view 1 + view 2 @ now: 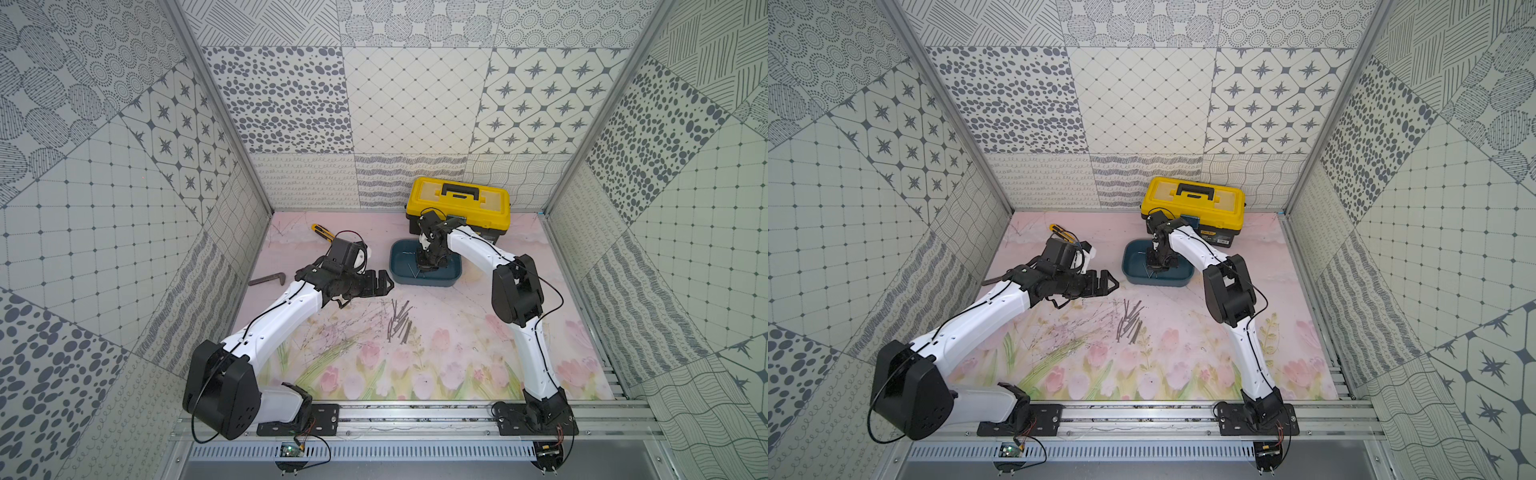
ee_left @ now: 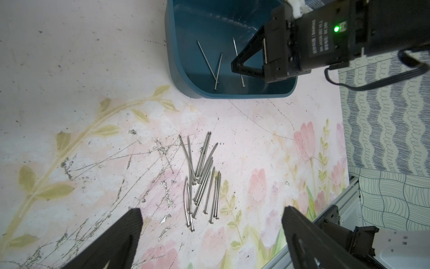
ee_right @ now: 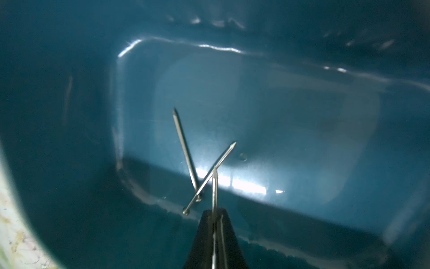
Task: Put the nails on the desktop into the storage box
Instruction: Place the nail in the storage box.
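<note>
In both top views, the nails (image 1: 400, 322) (image 1: 1131, 322) are heaped on the desktop (image 1: 457, 332) with open room all round, the storage box (image 1: 436, 284) just farther back. The right gripper (image 1: 424, 266) is seen down inside it, clamped on one nail (image 3: 214, 186). The left gripper (image 1: 389, 285) is angled down, jaws spread.

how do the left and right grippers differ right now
The left gripper is open and empty; the right gripper is shut on a nail. The left gripper hovers beside the nails piled on the desktop; the right gripper reaches down inside the storage box, where two loose nails lie. Both have black, tapered fingers.
</note>
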